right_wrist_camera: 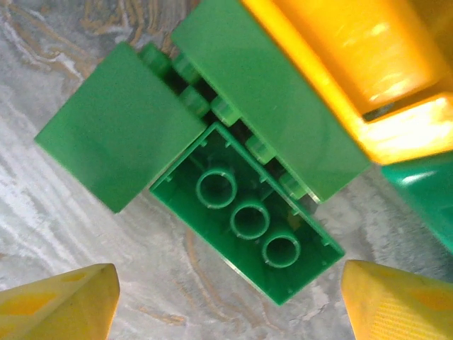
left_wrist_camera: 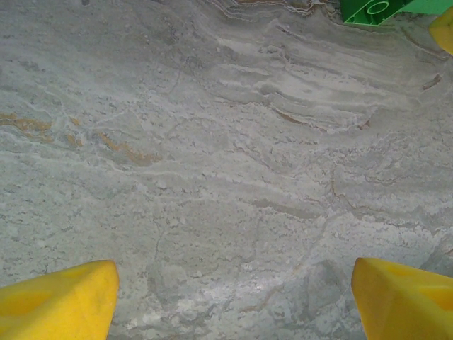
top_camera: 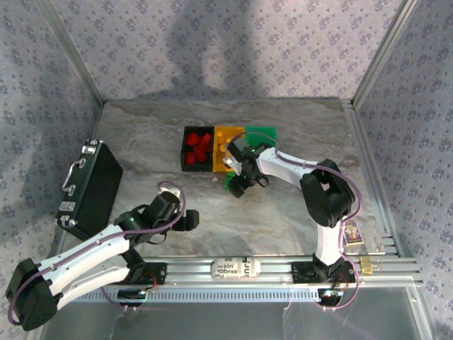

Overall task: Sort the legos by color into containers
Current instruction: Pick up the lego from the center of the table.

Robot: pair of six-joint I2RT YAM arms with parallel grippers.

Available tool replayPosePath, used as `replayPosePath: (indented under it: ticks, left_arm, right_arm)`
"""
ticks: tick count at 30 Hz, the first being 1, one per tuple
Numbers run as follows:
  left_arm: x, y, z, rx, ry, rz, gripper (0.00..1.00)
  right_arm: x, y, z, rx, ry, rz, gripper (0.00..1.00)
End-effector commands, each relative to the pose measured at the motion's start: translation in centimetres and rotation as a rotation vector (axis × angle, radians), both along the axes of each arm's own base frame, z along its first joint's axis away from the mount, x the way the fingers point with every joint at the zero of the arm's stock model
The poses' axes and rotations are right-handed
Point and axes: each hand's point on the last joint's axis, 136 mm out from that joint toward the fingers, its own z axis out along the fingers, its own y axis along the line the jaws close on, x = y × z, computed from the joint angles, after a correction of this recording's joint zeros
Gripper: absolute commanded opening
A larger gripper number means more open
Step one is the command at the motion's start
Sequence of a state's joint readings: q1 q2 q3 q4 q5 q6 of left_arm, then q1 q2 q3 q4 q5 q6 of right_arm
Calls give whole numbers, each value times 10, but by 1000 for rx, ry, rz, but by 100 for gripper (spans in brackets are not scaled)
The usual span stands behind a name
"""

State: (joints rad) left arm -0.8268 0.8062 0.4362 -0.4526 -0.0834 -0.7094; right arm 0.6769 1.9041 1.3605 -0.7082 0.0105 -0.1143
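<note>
Just in front of the yellow-orange rectangular plastic bin [right_wrist_camera: 354, 57], three green studded plastic bricks [right_wrist_camera: 248, 219] lie bunched together on the grey marbled table [left_wrist_camera: 212, 177], touching one another. One lies upside down with its three round tubes showing. The other two lie on their sides, their studs facing the gap between them. The longest brick lies just beside the yellow-orange bin's wall, and a corner of the green plastic bin [right_wrist_camera: 425, 188] shows close by.

From above, the three bins stand in a tight row at the middle of the table. A black plastic bin [top_camera: 185, 150] with red bricks [top_camera: 198, 147] inside is on the left, the yellow-orange one is in the middle, and the green one is on the right.

The right gripper [right_wrist_camera: 230, 301] hovers over the green bricks with its yellow fingertips [right_wrist_camera: 60, 301] spread wide and nothing between them. The left gripper [left_wrist_camera: 233, 301] hangs over bare table nearer the arms' bases, well apart from the bins, likewise wide open and empty. A large black case with metal latches [top_camera: 92, 188] lies near the table's left edge.
</note>
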Motion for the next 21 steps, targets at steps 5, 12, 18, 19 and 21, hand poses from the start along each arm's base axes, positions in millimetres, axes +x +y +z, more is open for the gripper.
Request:
replayPosePath:
  ticks: [5, 12, 18, 19, 21]
  left_arm:
    - [-2, 3, -1, 8, 7, 16, 85]
    - [-2, 4, -1, 8, 10, 21, 85]
    - [-2, 3, -2, 6, 12, 22, 85]
    - [-2, 3, -3, 5, 13, 22, 85]
    - [-2, 3, -3, 6, 14, 23, 85]
  right_arm:
    - [11, 3, -11, -94, -22, 59, 84]
    - [7, 11, -23, -102, -3, 80, 84]
    - [-3, 14, -26, -123, 7, 89, 69]
    - [-5, 14, -26, -125, 8, 88, 68]
    - [-9, 14, -27, -135, 8, 91, 67]
